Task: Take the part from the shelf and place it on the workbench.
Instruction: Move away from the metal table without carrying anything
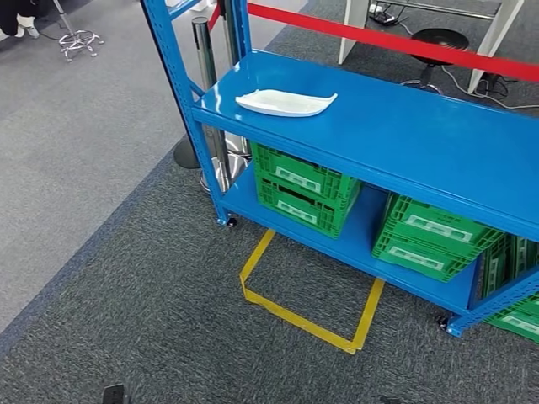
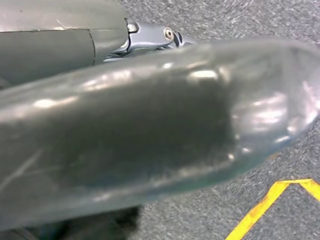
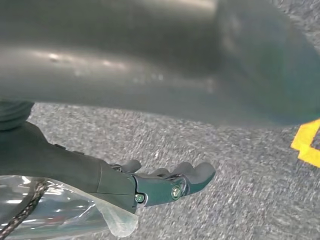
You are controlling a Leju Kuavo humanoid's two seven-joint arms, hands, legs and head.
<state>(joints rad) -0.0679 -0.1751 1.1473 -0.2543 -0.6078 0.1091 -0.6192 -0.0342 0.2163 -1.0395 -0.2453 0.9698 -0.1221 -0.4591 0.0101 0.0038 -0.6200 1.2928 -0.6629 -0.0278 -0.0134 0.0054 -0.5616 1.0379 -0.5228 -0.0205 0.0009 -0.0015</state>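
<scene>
While the white part (image 1: 286, 103) lies untouched on the blue shelf (image 1: 407, 135) at eleven o'clock, nothing is accomplished: approach, pickup and transfer remain. Right hand (image 3: 166, 182) hangs empty, fingers extended. Left hand (image 2: 151, 37): finger posture cannot be determined.

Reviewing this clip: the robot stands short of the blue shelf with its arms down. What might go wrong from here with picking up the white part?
1. The white part looks thin and flat on the smooth blue shelf, so fingers may slide it instead of lifting it.
2. It lies near the corner post, which could obstruct the left hand.
3. The right hand hangs over the carpet, so a long reach remains.
</scene>
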